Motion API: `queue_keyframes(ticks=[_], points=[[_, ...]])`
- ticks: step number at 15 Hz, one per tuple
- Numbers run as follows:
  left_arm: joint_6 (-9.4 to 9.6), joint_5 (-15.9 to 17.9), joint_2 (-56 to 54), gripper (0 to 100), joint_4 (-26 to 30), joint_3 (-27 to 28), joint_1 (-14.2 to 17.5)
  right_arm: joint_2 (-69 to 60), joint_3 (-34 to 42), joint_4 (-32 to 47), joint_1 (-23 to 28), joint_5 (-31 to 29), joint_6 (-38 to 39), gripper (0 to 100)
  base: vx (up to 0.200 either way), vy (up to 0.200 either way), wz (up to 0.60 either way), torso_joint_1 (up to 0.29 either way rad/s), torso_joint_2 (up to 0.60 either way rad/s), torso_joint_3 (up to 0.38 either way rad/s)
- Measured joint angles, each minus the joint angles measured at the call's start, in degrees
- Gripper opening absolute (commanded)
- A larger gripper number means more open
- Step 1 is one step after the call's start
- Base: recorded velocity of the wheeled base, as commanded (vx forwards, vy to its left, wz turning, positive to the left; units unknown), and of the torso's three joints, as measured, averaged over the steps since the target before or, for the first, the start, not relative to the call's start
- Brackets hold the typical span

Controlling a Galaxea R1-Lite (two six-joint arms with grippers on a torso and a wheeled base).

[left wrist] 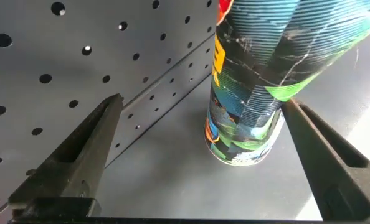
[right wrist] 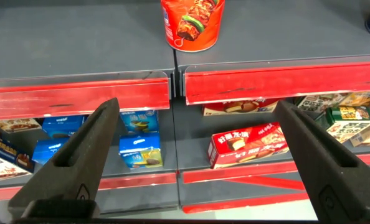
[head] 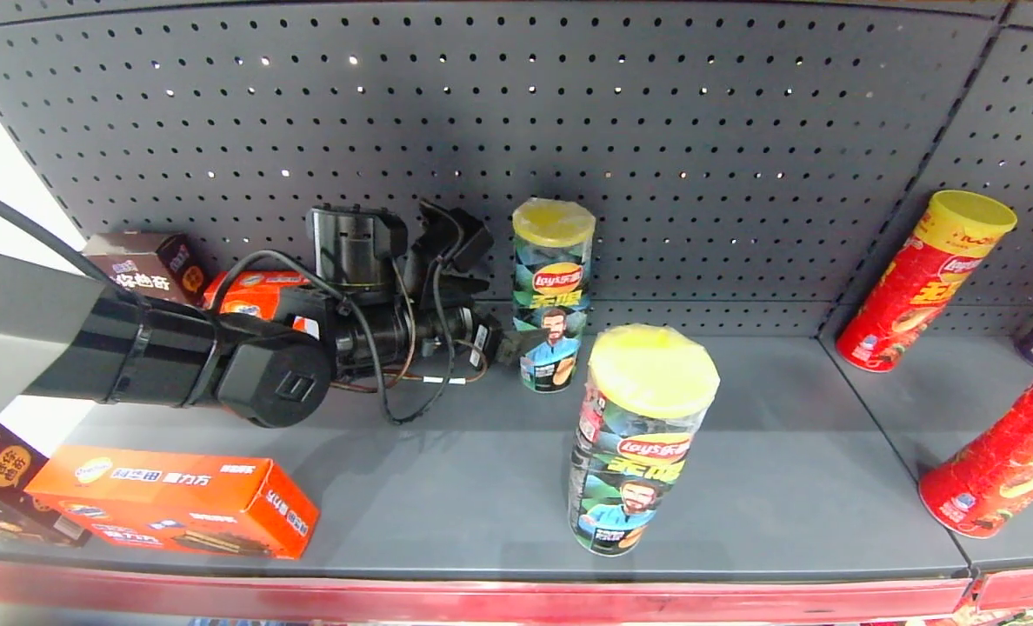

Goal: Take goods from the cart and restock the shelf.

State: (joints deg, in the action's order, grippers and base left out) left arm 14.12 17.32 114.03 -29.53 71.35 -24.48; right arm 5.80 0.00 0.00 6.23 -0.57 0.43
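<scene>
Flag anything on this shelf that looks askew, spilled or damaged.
Nothing is spilled or damaged. The front orange box lies flat, skewed to the shelf edge. The front can and rear can stand upright; the rear can sits inside the open left hand.

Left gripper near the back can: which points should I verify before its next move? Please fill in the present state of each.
1. Left gripper open: ok.
2. Back can upright on the shelf, close to the pegboard: ok.
3. Back can free of both fingers: cannot tell; in the left wrist view one finger is right beside it.
4. Front can apart from the back can and from the left gripper: ok.
5. Right gripper open and holding nothing: ok.
</scene>
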Motion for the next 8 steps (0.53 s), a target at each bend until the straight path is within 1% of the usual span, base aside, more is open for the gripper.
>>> queue_keyframes(ticks=[3,6,8], points=[[-0.05,-1.1,-0.7,100,2.9,0.1,0.1,0.0,0.0,0.0,0.0,0.0,0.0,100,0.000,0.000,0.00,0.000,0.00,0.000],[-0.05,-1.7,-1.3,100,2.8,0.3,0.6,0.0,0.0,0.0,0.0,0.0,0.0,100,0.000,0.000,0.00,0.000,0.00,0.000],[-0.05,-2.6,-1.4,100,2.7,0.5,0.9,0.0,0.0,0.0,0.0,0.0,0.0,100,0.000,0.000,0.00,0.000,0.00,0.000]])
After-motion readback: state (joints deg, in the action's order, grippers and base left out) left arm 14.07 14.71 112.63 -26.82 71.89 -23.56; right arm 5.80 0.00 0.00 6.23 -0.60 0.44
